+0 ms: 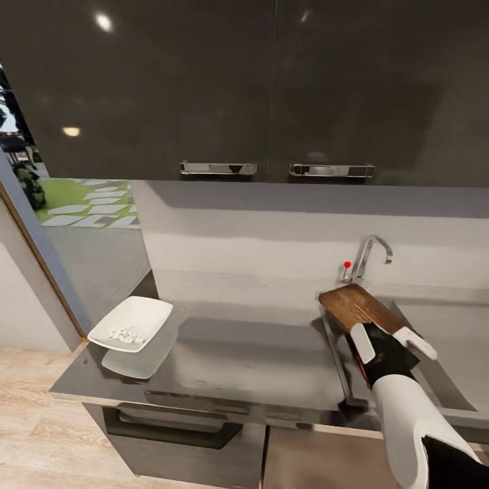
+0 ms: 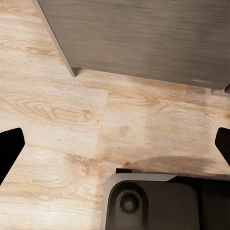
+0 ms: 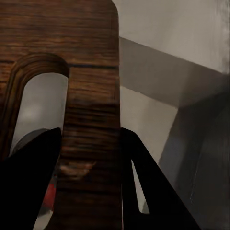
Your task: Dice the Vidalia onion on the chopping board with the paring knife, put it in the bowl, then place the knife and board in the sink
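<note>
Right claw grips the dark brown wooden chopping board – long axis tilted over the grey metal sink, left rim.

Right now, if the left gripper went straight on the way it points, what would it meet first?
Probably the pale wood floor: the left gripper points down at it, with nothing between. The grey lower cabinet stands farther off.
</note>
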Controlling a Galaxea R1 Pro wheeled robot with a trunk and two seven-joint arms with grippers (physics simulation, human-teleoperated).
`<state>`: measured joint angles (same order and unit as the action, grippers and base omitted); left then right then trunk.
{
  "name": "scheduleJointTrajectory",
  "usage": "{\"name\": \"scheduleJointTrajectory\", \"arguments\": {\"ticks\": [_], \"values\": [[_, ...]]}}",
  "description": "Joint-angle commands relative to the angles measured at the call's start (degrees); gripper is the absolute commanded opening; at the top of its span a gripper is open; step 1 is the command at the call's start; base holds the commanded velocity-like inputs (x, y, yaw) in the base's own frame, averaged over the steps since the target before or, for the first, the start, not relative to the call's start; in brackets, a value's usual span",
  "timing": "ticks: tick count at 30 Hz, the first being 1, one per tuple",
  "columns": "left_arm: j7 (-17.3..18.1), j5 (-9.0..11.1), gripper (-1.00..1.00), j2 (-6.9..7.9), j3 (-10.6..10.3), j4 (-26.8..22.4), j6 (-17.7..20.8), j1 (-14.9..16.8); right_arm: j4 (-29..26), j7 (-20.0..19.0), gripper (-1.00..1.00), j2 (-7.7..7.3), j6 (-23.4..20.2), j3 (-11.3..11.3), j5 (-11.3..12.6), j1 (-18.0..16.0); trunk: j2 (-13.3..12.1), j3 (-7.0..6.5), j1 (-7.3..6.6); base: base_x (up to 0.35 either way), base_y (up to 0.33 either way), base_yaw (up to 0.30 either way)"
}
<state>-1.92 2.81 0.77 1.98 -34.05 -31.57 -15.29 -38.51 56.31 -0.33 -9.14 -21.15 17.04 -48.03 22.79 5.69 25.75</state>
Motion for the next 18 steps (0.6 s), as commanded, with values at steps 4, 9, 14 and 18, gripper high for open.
{"name": "scheduleJointTrajectory", "arguments": {"ticks": [4,9,14,18], "values": [[-0.1,0.3,1.00,0.02,-0.1,-0.1,-0.1,0.0,0.5,3.7,-1.00,-0.01,0.9,-3.1,0.7,0.0,0.1,0.11,0.04,0.000,0.000,0.000],[-0.1,0.3,1.00,0.05,-0.1,-0.1,-0.1,0.0,0.9,4.5,-1.00,-0.02,1.3,-7.7,0.6,0.0,0.1,0.11,0.04,0.000,0.000,0.000],[-0.1,0.3,1.00,0.03,-0.1,-0.4,-0.1,0.0,1.0,7.2,-1.00,0.10,3.0,-7.8,0.6,0.0,0.1,0.11,0.04,0.041,0.000,0.000],[-0.1,0.3,1.00,0.03,-0.1,-0.5,-0.1,0.0,0.9,7.7,-1.00,0.36,3.5,-7.8,0.7,0.0,0.1,0.11,0.04,0.244,0.000,0.000]]}}
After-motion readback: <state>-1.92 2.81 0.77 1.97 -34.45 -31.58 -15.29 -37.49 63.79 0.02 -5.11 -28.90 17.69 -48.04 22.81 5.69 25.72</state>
